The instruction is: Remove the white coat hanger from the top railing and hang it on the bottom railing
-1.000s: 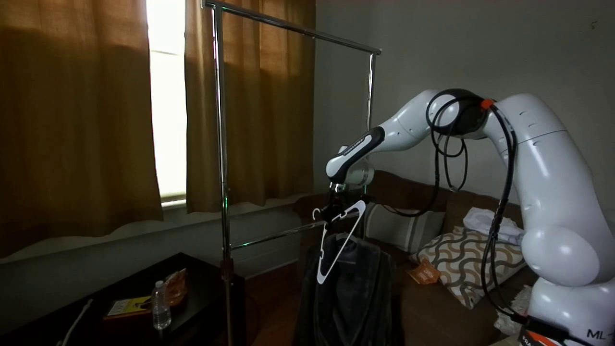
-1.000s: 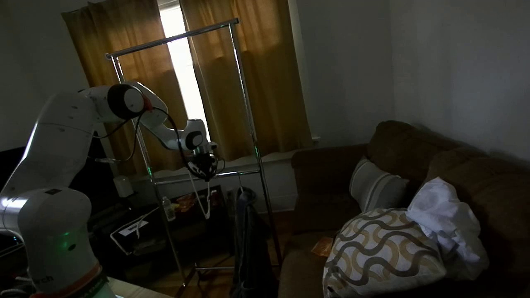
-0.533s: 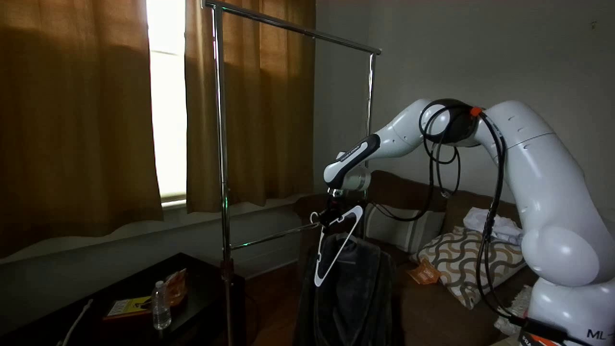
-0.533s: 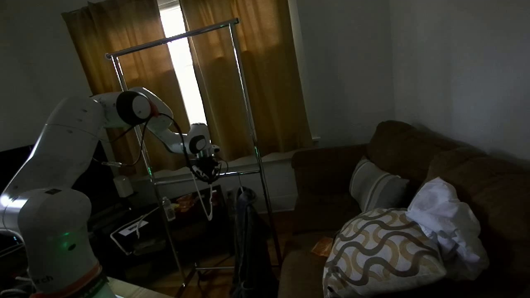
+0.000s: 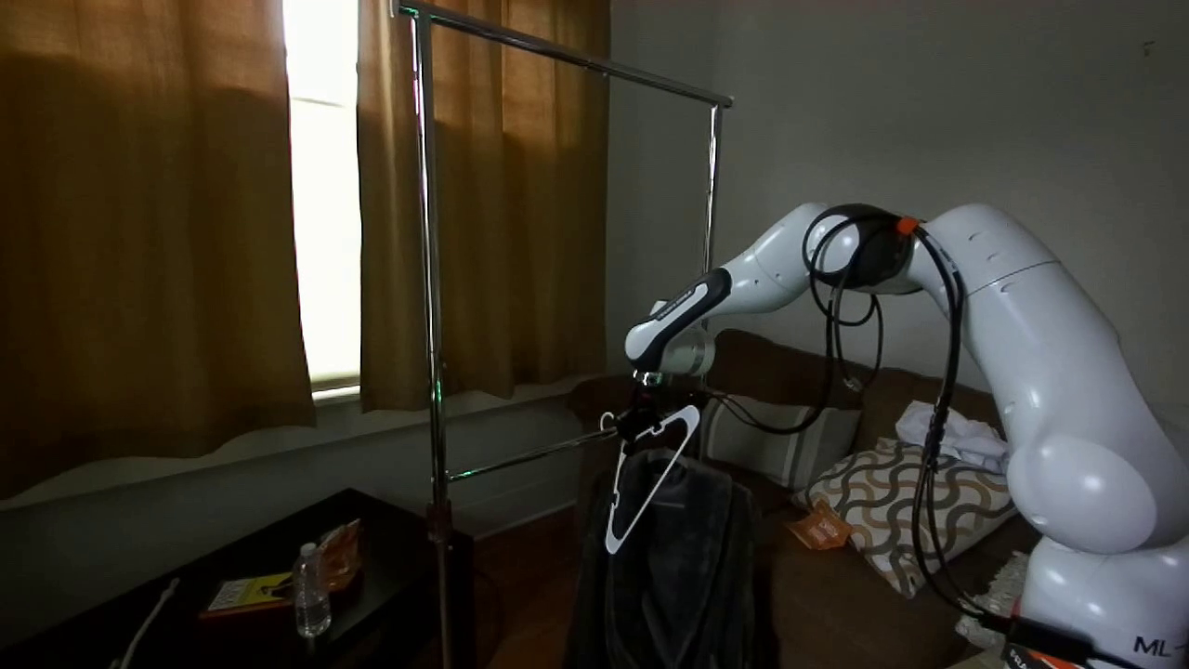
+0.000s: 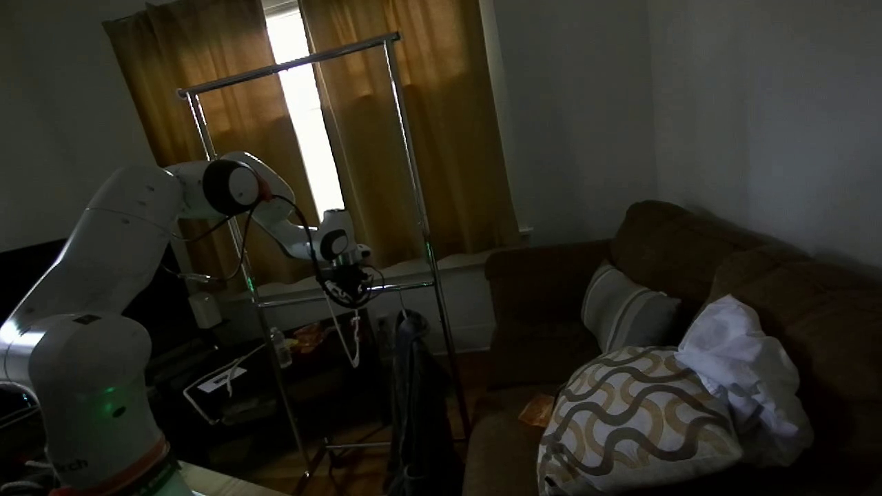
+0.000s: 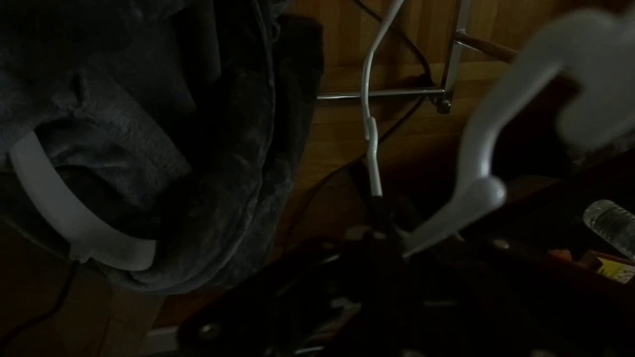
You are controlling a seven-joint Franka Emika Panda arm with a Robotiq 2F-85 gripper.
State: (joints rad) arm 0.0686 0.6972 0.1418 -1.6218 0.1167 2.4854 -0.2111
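The white coat hanger [image 5: 614, 541] is tilted below my gripper [image 5: 637, 426] in an exterior view; it also shows in an exterior view [image 6: 355, 358] and in the wrist view [image 7: 478, 196]. My gripper [image 6: 349, 288] is shut on the hanger's upper part; in the wrist view the dark jaws [image 7: 387, 225] meet around it. The bottom railing [image 5: 529, 457] runs behind the gripper. The hanger's hook overlaps this bar in the picture; I cannot tell whether it is over it. The top railing [image 5: 594, 63] is high above, with nothing hanging from it.
A dark jacket [image 5: 692, 567] hangs from the bottom railing close beside the gripper. Rack posts [image 5: 429, 279] stand on either side. A black table [image 5: 390, 539] holds a water bottle [image 5: 311, 590]. A brown sofa [image 6: 551, 289] with pillows stands beside the rack.
My gripper and the hanger have moved down, and toward the jacket in an exterior view. The hook is now level with the bottom railing. The rack and jacket have shifted very slightly.
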